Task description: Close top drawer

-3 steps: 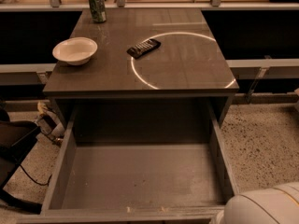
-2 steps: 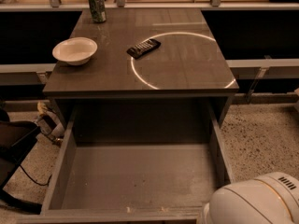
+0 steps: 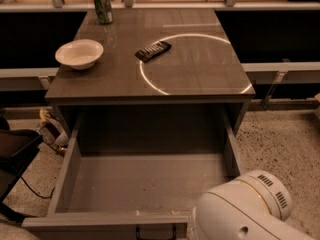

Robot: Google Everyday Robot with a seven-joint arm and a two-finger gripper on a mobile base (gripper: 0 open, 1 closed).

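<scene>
Lately the white arm (image 3: pixel 245 209) has swung further in from 5 o'clock and now covers the front right corner of the top drawer (image 3: pixel 150 184). The drawer has slid slightly inward at 6 o'clock, its handle (image 3: pixel 155 232) at the bottom edge. This looks like an approach to the front panel, and the push has already begun. The end effector is hidden beyond the arm, so I cannot tell whether it is clenched or released. On the tabletop (image 3: pixel 200 79), a bowl (image 3: pixel 79 53) at 10 o'clock, a remote (image 3: pixel 153 50) at 12 and a can (image 3: pixel 103 6) at 11 sit off the drawer's path.
</scene>
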